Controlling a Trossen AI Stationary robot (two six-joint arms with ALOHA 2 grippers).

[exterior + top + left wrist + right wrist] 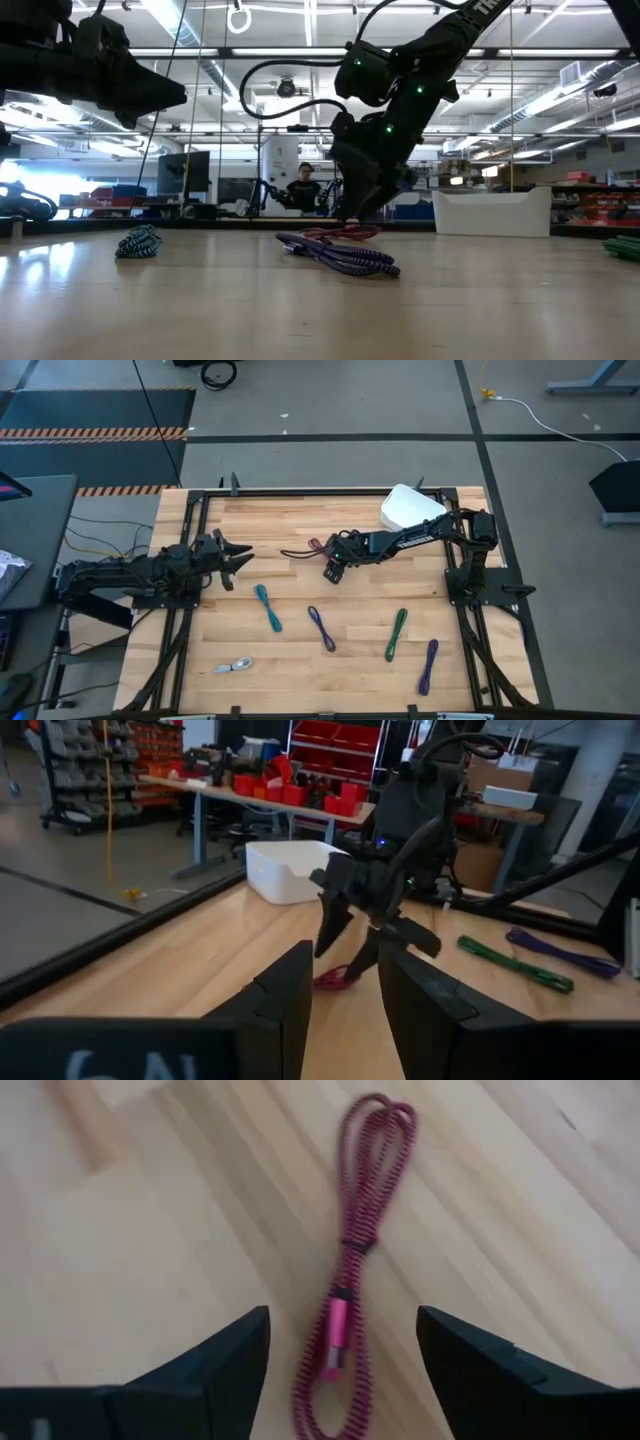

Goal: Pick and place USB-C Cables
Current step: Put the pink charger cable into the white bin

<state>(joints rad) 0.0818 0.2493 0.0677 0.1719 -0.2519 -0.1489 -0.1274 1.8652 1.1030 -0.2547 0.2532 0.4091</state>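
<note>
Near edge: silver-white cable [235,666], two purple cables [321,628], teal, green lie apart on bench [300,525] | Mid: right claw [333,572] spread, hanging over dark red cable [352,1270] | Left claw [238,560] spread, clear wood around it | Far corner: white tray [408,507]

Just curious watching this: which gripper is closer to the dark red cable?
The right gripper: it hangs open directly over the dark red cable. The left gripper waits open, well off toward the table's left side.
</note>
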